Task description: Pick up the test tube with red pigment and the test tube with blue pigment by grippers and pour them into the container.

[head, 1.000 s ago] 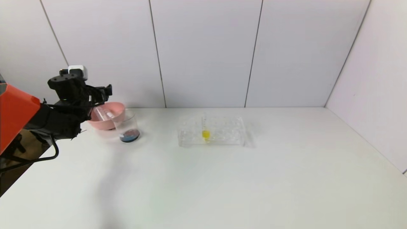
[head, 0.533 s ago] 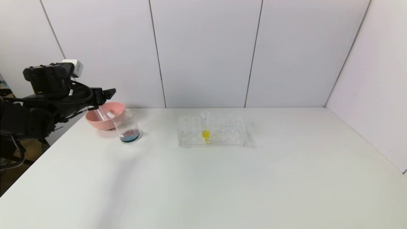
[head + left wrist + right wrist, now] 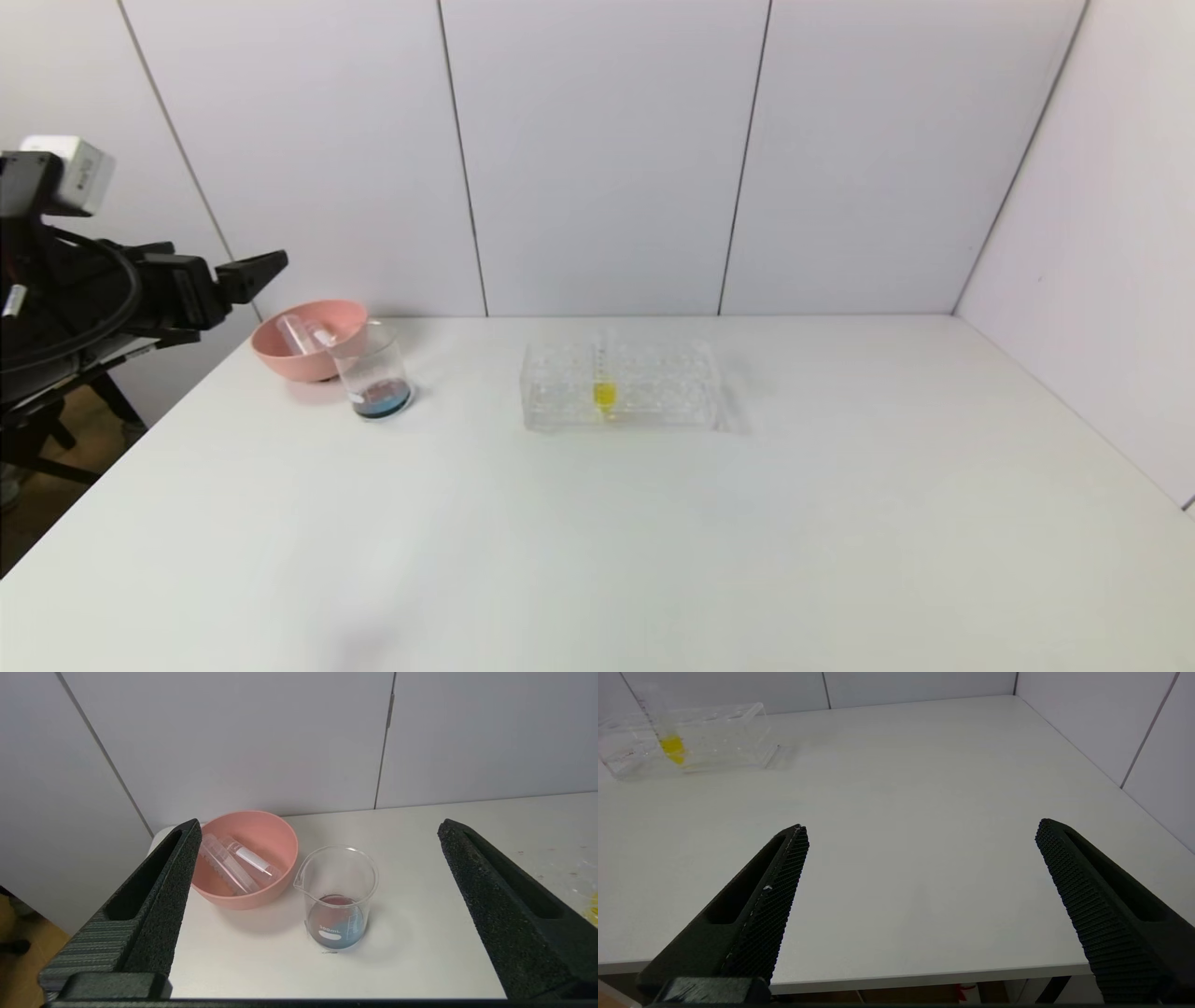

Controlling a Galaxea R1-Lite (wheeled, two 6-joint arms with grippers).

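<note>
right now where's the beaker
In the head view the beaker stands on the table's far left, just right of the pink bowl and left of the clear rack.

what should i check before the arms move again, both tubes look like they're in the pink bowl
1. Left pincer open and empty: ok.
2. Right pincer open, empty, near the table's front edge: ok.
3. Two emptied tubes lie inside the pink bowl: ok.
4. Beaker upright beside the bowl, holding reddish and blue liquid: ok.
5. Yellow tube stands in the clear rack: ok.
6. Spills on the table around the beaker: none seen.
</note>
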